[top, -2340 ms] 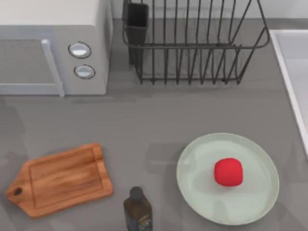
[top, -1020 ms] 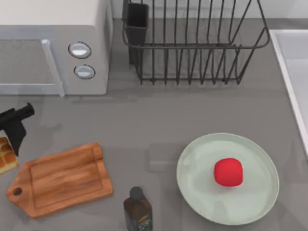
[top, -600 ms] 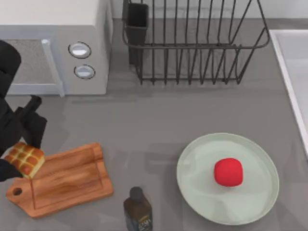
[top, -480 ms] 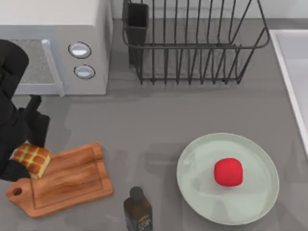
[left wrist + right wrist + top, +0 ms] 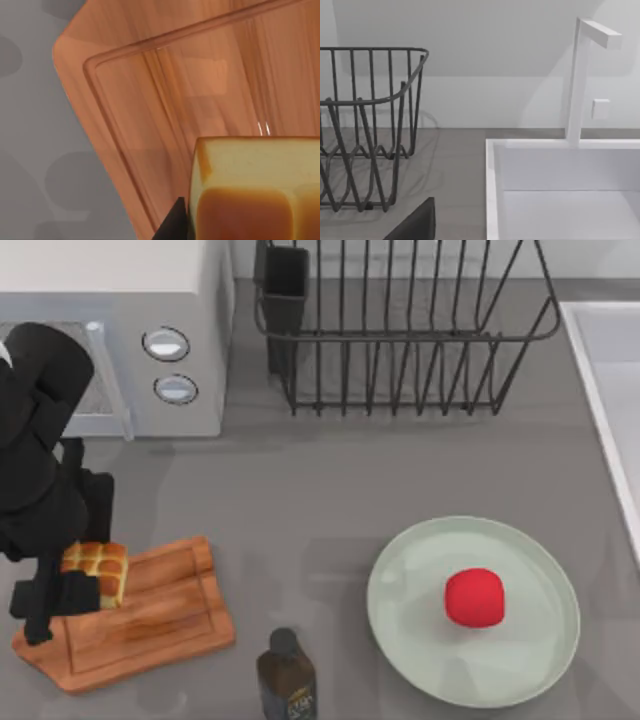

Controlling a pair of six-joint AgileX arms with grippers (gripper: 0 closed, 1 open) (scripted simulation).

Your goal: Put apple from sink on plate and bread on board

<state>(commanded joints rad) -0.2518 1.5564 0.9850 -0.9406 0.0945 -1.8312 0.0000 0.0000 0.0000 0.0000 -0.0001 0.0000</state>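
Observation:
My left gripper is shut on the golden-brown bread and holds it over the left part of the wooden board, near the handle end. In the left wrist view the bread sits close in front, with the board's grooved surface under it. I cannot tell whether the bread touches the wood. The red apple lies on the pale-green plate at the front right. The sink runs along the right edge, and the right wrist view looks into the sink from beside it.
A dark bottle stands at the front edge between board and plate. The microwave is at the back left, just behind my left arm. A wire dish rack fills the back middle. A white faucet rises behind the sink.
My left arm came in from the left edge with the bread and carried it rightward, from beside the board to over its left part. Apple and plate have not moved.

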